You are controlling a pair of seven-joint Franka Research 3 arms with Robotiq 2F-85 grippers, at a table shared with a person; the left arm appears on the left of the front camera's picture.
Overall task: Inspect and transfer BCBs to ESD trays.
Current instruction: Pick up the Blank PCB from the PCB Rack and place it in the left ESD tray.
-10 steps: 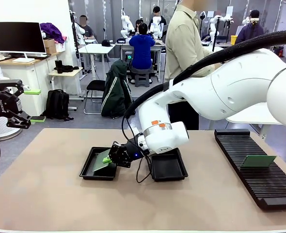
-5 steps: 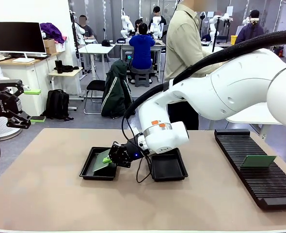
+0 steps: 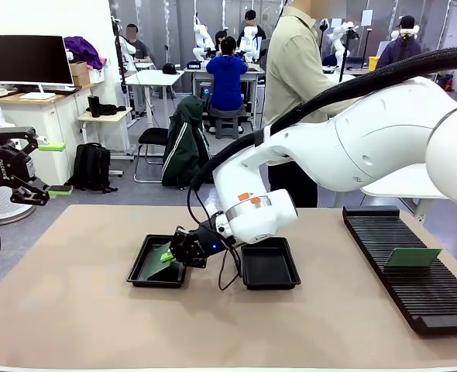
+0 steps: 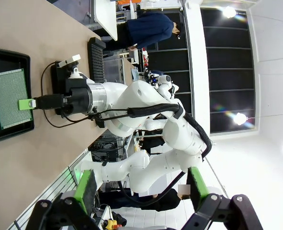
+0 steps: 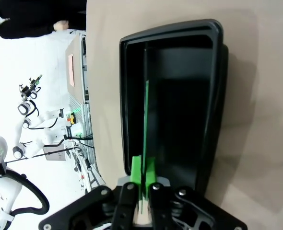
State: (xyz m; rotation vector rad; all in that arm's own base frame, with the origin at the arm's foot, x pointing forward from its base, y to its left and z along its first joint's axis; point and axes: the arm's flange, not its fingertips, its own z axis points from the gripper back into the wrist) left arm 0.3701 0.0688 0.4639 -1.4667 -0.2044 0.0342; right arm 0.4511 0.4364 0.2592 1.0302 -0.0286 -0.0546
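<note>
The right gripper (image 3: 169, 254) reaches across the middle of the table (image 3: 73, 325) to the left-hand ESD tray (image 3: 155, 284), its fingers low over the tray's inner end. The BCB (image 3: 152, 265) sits inside that tray, running away from the fingertips along the tray's length, and its near edge lies between the two green pads. In the right wrist view the right gripper (image 5: 144, 168) has its jaws almost together, one pad on each side of the board (image 5: 145, 120), which is seen edge-on against the tray's dark wall (image 5: 199, 96) — whether the pads actually press on it I cannot tell. The left wrist view shows the board's patterned face (image 4: 8, 98) within the tray's rim (image 4: 12, 135). The second ESD tray (image 3: 269, 267) sits just beside the first. Another board (image 3: 412, 256) stands in the long slotted rack (image 3: 414, 294) on the right. The left gripper (image 3: 52, 167) hangs high off the table's left edge — jaws spread wide (image 4: 141, 177), holding nothing.
</note>
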